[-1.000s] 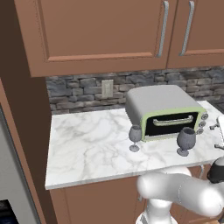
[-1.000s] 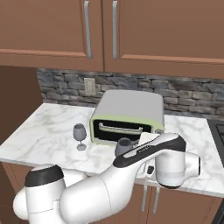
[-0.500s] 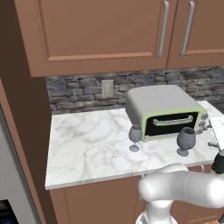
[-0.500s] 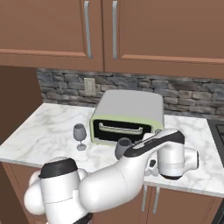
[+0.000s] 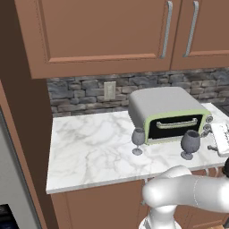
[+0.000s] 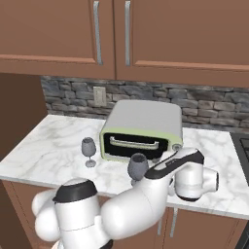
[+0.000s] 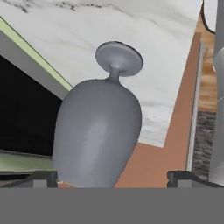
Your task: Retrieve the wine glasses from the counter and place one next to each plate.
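Reaching for the nearer grey stemmed wine glass (image 7: 98, 133), the claw (image 7: 112, 177) stands wide apart, the bowl just ahead between its tips on the white marble counter (image 7: 144, 52). Next: ease forward, then close on the bowl.

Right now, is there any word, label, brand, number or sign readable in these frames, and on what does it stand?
None: no readable text in any view.
Toaster oven: no brand or markings show on its green-trimmed front; its knobs are too small to show any marks.
Wall outlet: plain plate, no lettering.
Upper cabinets, counter and both wine glasses: unmarked.
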